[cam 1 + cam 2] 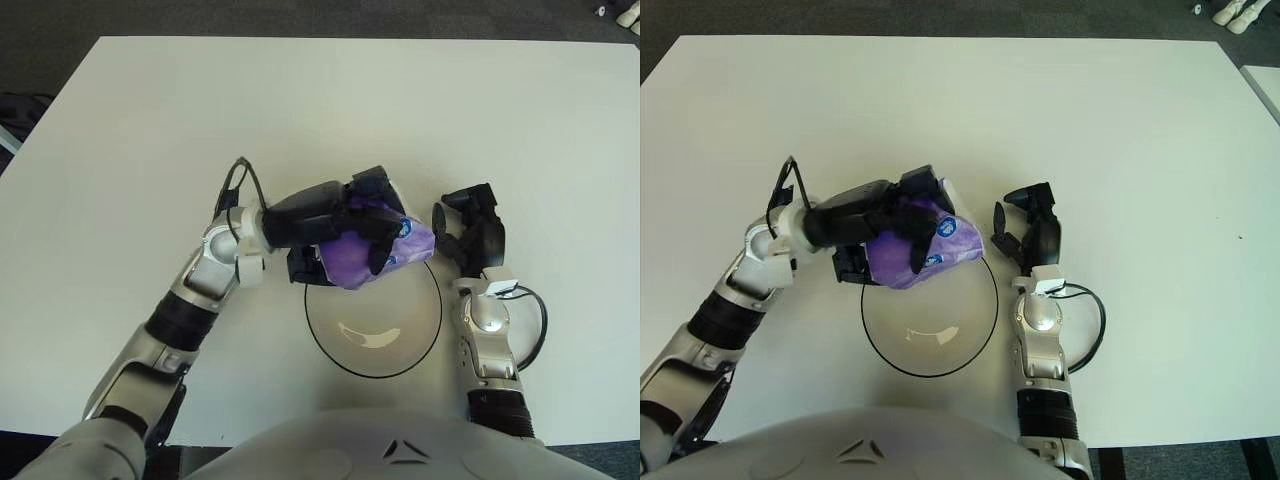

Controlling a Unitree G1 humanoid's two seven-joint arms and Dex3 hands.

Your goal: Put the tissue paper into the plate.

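Left hand [345, 225]: black three-finger unit, reached in from the left of the desk [150, 120], fingers clamped around the tissue paper [375, 252]. Held above the far rim of the plate [425, 335], knuckles toward the robot's left.

Tissue paper: soft purple pack with a small blue-and-white label, gripped by the left hand, tilted, its right end jutting past the fingers toward the right hand. It hung over the plate's far edge; whether its underside touched the rim could not be told from either view.

Plate: clear round dish with a dark rim, on the desk directly before the robot's torso, between the two forearms. A pale glint showed on its floor; nothing lay inside.

Right hand [470, 232]: black, showing just beside the plate's right rim, fingers loosely parted and holding nothing, forearm running back toward the robot with a black cable [535, 320] looped at the wrist.

Desk: white, plain surface, dark floor beyond its edges.
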